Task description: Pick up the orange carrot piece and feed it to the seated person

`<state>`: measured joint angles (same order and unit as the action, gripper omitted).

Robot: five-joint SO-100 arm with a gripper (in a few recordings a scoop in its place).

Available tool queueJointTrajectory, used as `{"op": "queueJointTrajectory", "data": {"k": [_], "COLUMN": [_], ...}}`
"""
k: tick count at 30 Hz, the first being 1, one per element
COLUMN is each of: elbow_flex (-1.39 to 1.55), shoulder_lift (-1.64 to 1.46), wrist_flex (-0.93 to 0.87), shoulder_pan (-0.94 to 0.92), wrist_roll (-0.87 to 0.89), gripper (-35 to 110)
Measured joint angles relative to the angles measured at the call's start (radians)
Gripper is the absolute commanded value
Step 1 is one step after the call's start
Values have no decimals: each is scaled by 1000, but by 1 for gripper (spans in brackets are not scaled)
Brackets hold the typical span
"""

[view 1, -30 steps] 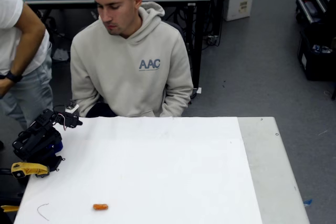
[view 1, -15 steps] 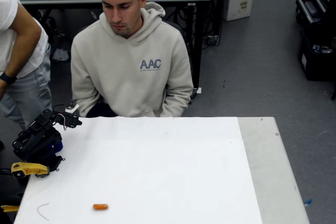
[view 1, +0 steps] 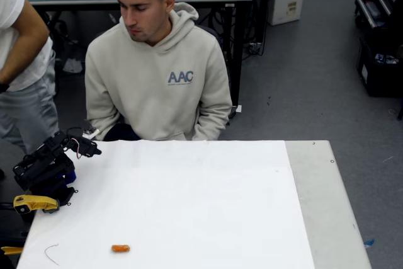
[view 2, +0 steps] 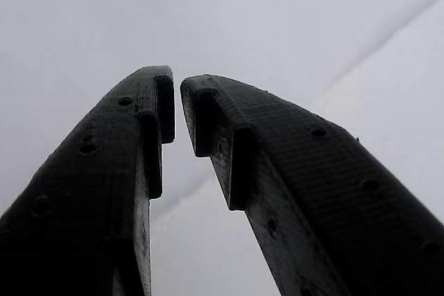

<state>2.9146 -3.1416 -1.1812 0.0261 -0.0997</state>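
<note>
The wrist view shows the black two-finger gripper point(view 2: 177, 105) nearly closed, empty; the fixed view shows the small orange carrot piece point(view 1: 120, 248) lying well apart on the white table point(view 1: 208, 206).

Second person point(view 1: 25, 61) cropped by left edge, head unseen.

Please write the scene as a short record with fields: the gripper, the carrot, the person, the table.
gripper: fingertips almost together, nothing between them; folded arm at table's left edge in fixed view
carrot piece: lying on the white table near its front edge, apart from the gripper
seated person: behind the table, beige hoodie
table: white top
</note>
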Motion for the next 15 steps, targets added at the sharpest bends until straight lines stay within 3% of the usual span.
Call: {"op": "queueJointTrajectory", "data": {"k": [15], "elbow_flex": [-222], "shoulder_lift": [423], "wrist_flex": [224], "shoulder_pan": [-250], "wrist_roll": [0], "gripper": [-2]}}
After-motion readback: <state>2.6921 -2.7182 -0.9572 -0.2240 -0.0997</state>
